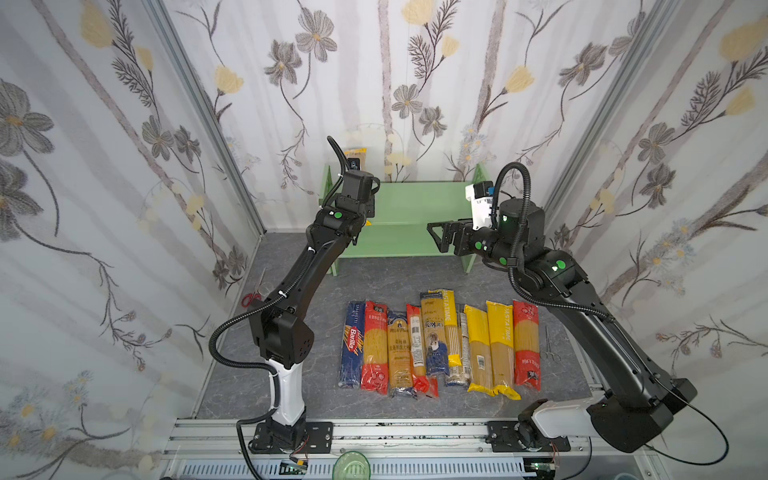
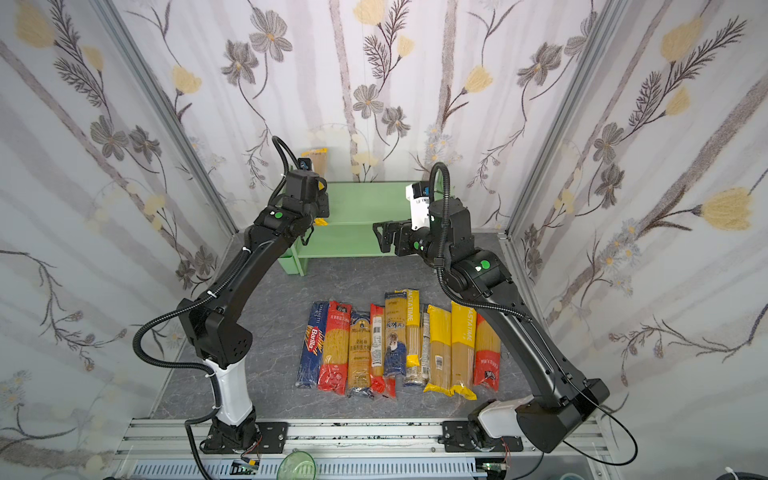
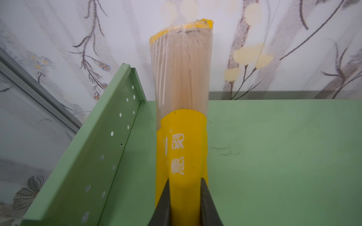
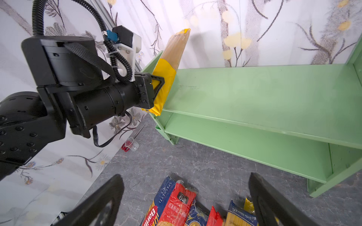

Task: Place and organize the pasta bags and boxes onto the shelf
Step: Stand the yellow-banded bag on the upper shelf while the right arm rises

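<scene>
In both top views, my left gripper (image 1: 366,216) is reaching to the left end of the light green 2-tier shelf (image 1: 411,199) (image 2: 365,199). It is mostly hidden behind its own wrist. The top of a yellow-ended spaghetti bag (image 1: 357,154) (image 2: 318,160) is sticking up behind it in front of the wall (image 1: 415,62). My right gripper (image 1: 434,237) (image 2: 380,237) is hovering in front of the shelf's right half, its jaws standing wide apart with nothing between them. On the grey counter (image 1: 316,332), 10 pasta packs (image 1: 440,345) are lying side by side in a row, well apart from the shelf. The dark blue Barilla box (image 1: 351,345) is lying at the row's left end.

In the left wrist view, my left gripper (image 3: 185,203) is clamping the spaghetti bag (image 3: 182,78) by its yellow lower part. The bag is leaning over the top tier, just beside the perforated side panel (image 3: 101,146).

In the right wrist view, the bag (image 4: 172,54) is tilting back toward the wall at the top tier's front left corner, its lower end hanging past the front edge. I cannot tell whether it is touching the shelf (image 4: 254,94). My right gripper (image 4: 186,179) is spreading its fingers (image 4: 105,201) wide above the Barilla box (image 4: 156,207) and its neighbours.
</scene>
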Robot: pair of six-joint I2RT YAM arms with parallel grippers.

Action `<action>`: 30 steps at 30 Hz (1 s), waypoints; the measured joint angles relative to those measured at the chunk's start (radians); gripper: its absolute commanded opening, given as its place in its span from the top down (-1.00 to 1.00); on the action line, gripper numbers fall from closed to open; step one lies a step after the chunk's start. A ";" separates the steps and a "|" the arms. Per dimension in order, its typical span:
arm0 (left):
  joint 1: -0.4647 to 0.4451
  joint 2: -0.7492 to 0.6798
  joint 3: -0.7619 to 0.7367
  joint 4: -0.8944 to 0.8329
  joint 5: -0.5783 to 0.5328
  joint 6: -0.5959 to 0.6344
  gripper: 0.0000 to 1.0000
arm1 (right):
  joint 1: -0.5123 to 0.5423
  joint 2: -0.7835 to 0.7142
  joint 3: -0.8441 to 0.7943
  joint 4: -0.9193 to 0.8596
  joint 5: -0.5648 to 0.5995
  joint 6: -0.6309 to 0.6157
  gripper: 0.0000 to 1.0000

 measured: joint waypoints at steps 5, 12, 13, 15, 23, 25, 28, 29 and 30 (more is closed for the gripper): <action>0.031 0.045 0.017 -0.005 -0.037 0.026 1.00 | 0.001 0.056 0.035 -0.009 -0.009 -0.008 -0.99; 0.037 0.051 0.011 -0.011 -0.055 0.034 0.51 | 0.001 0.078 0.035 -0.014 -0.009 -0.008 -0.99; 0.037 0.051 0.010 -0.010 -0.057 0.034 0.40 | 0.001 0.078 0.035 -0.013 -0.009 -0.008 -0.99; 0.038 0.051 0.006 0.002 -0.069 0.035 0.14 | 0.001 0.077 0.034 -0.016 -0.009 -0.008 -0.99; 0.039 0.024 -0.026 0.052 -0.100 0.033 -0.22 | 0.001 0.050 0.019 -0.020 -0.005 -0.007 -0.99; 0.036 0.001 -0.037 0.055 -0.091 0.030 -0.31 | 0.001 0.043 0.018 -0.021 -0.003 -0.007 -0.99; 0.023 -0.032 -0.054 0.063 -0.076 0.029 -0.32 | 0.001 0.016 0.015 -0.038 0.009 -0.007 -0.99; 0.013 -0.044 -0.062 0.064 -0.067 0.027 -0.28 | 0.002 0.005 0.015 -0.039 0.015 -0.007 -0.99; 0.003 -0.055 -0.070 0.065 -0.058 0.027 -0.28 | 0.003 -0.002 0.015 -0.042 0.023 -0.007 -0.99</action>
